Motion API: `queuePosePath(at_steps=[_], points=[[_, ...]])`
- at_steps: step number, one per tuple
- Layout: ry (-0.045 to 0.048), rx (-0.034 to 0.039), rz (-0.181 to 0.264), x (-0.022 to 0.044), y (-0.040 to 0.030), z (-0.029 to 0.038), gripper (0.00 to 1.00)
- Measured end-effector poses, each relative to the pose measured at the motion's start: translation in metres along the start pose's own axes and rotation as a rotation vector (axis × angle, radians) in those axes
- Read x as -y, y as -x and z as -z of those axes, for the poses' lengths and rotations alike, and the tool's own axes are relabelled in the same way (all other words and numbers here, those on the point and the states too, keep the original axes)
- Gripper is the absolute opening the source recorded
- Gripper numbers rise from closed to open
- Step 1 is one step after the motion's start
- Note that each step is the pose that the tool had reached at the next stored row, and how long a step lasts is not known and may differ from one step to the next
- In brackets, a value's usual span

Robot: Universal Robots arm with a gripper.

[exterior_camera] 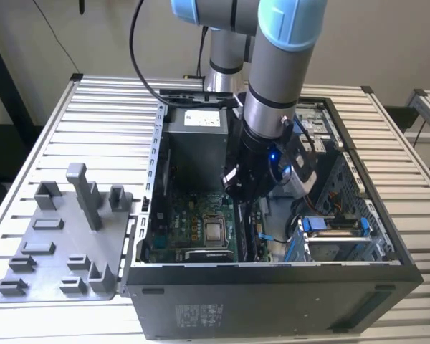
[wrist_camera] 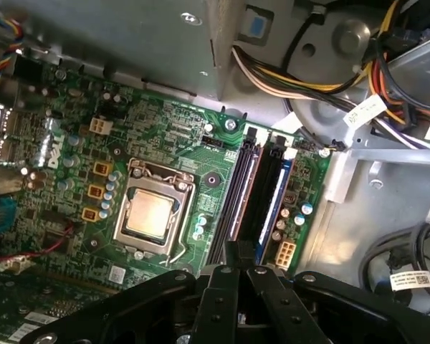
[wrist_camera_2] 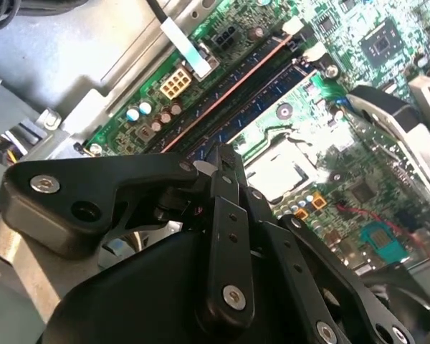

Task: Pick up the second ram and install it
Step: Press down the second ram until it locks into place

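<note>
My gripper (exterior_camera: 238, 192) hangs low inside the open computer case (exterior_camera: 387, 236), over the memory slots of the green motherboard (wrist_camera: 165, 136). In both wrist views its black fingertips (wrist_camera_2: 226, 156) are pressed together with nothing showing between them. Two long dark sticks lie side by side in the slots, running straight away from the tips. One has a reddish top edge (wrist_camera: 241, 190). The other, beside a blue slot, looks like the second ram (wrist_camera: 267, 192) (wrist_camera_2: 261, 99), seated in the board. I cannot tell whether the tips touch it.
The processor socket (wrist_camera: 152, 215) sits beside the slots. Bundled cables (wrist_camera: 358, 79) and a drive cage (exterior_camera: 337, 236) crowd the case's other side. A grey holder plate (exterior_camera: 64, 244) with posts stands on the slatted table at the exterior view's left.
</note>
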State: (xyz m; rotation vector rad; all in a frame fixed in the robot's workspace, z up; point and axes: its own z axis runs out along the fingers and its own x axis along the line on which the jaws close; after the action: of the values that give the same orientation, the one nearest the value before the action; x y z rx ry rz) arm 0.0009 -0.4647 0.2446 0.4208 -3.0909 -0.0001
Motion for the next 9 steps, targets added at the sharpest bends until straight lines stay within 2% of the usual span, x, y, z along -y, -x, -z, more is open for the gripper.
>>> queuePosePath(at_steps=[6, 9], points=[[-0.0014, -0.0001, 0.055, -0.0013, -0.0045, -0.0004, 0.11], [-0.0023, -0.0001, 0.098, -0.0014, -0.0051, -0.0007, 0.11]])
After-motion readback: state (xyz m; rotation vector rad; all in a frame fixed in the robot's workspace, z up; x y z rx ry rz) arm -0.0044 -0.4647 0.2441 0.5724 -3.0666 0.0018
